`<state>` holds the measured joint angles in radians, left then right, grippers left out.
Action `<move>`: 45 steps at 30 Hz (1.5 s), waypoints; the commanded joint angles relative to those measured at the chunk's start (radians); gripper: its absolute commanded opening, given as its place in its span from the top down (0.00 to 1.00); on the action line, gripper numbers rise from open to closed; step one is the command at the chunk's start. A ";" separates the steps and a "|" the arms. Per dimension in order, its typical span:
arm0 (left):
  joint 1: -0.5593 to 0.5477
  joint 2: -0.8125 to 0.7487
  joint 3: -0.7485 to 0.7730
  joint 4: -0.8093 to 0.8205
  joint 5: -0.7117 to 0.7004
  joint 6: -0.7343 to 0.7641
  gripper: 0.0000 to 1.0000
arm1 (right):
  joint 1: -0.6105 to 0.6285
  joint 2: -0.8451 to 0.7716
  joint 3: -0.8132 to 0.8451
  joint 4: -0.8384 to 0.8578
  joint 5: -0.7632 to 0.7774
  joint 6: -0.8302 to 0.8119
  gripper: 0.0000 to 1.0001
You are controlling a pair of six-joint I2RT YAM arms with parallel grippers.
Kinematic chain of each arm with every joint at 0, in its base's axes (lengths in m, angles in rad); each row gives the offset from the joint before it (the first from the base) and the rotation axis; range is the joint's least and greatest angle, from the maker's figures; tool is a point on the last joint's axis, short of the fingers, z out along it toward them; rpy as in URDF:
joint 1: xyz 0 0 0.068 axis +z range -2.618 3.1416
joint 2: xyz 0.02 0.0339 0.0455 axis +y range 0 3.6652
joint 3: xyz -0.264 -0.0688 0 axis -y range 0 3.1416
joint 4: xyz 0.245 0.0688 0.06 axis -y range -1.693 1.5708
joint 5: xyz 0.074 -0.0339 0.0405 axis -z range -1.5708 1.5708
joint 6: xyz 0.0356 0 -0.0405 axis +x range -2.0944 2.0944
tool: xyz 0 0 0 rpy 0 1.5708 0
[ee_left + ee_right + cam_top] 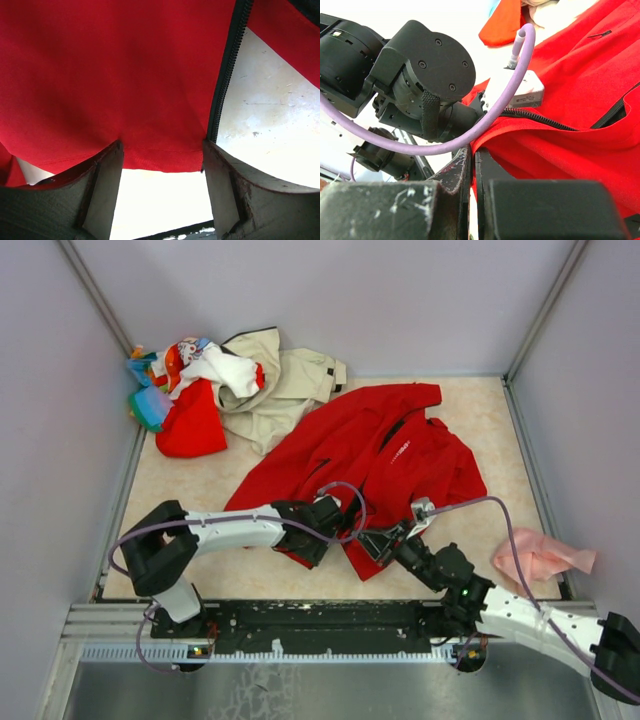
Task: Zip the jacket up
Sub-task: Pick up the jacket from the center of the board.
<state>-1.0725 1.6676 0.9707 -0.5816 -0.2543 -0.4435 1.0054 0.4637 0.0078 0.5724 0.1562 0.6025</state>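
A beige jacket (290, 380) lies crumpled at the far left of the worktop (200, 490), touching a heap of mixed clothes (205, 362) and a small red garment (190, 428). A pink cloth (540, 555) lies at the near right.

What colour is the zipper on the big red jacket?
Black. The left wrist view shows the zipper best, running down the jacket front edge.

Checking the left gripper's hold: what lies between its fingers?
Left wrist view: the red hem of the jacket spans the gap between the open fingers; its black zipper ends beside one finger.
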 commanded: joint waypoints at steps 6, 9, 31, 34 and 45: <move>-0.027 0.122 -0.097 0.039 0.058 -0.047 0.41 | 0.001 -0.031 -0.108 0.026 0.034 -0.013 1.00; -0.026 0.142 -0.125 0.086 0.091 -0.048 0.49 | 0.001 -0.030 -0.106 0.024 0.033 -0.013 1.00; 0.037 -0.078 -0.263 0.349 0.236 -0.051 1.00 | 0.001 -0.032 -0.075 -0.018 0.038 -0.010 1.00; 0.064 -0.183 -0.317 0.447 0.285 -0.071 1.00 | 0.001 -0.031 -0.071 -0.019 0.037 -0.005 1.00; 0.242 -0.475 -0.541 0.891 0.515 -0.180 1.00 | -0.010 0.000 -0.034 -0.026 0.018 0.000 1.00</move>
<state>-0.8822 1.2613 0.4767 0.0784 0.1368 -0.5697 1.0054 0.4465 0.0078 0.5076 0.1642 0.6052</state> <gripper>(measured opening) 0.007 0.014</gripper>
